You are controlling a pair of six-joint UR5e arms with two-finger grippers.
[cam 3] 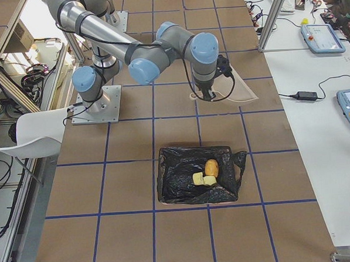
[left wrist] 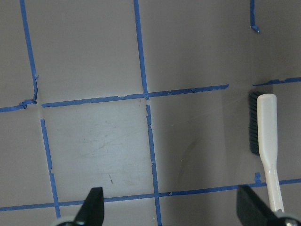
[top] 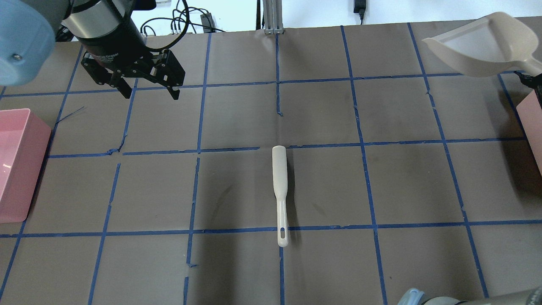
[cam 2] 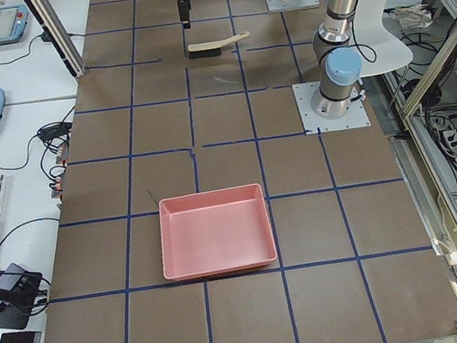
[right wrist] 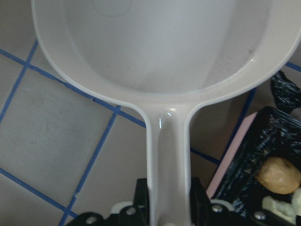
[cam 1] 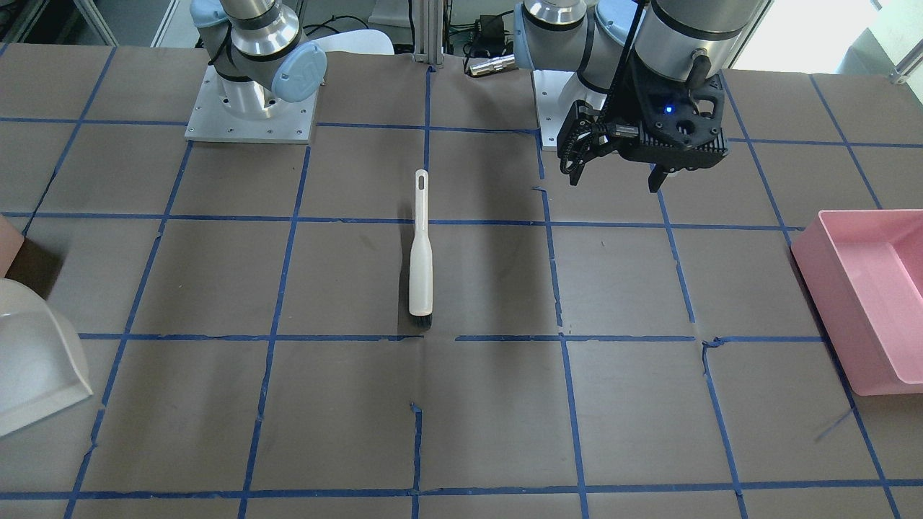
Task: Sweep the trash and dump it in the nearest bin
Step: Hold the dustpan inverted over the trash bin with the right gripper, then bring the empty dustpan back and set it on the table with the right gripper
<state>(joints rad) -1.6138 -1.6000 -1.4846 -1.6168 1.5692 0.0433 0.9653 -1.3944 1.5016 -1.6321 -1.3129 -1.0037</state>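
The trash lies inside the black-bag-lined nearest bin [cam 3: 166,184]: a tan potato-shaped lump [cam 3: 211,166] and two pale yellow chunks [cam 3: 203,179]. The potato lump [right wrist: 278,175] also shows in the right wrist view, beside the bin's peach-pink edge [right wrist: 231,157]. My right gripper [right wrist: 169,200] is shut on the handle of a white dustpan [right wrist: 155,47], held in the air beside the bin; the pan is empty. My left gripper [top: 148,90] is open and empty, hovering above the table. A white brush [top: 280,190] lies flat at the table's middle.
A rose-pink tub [top: 17,161] with deep walls stands at the table's left end, also seen in the exterior left view [cam 2: 216,230]. The brown table [top: 381,178] carries a blue tape grid. Both arm bases [cam 1: 249,108] stand at the table's rear edge.
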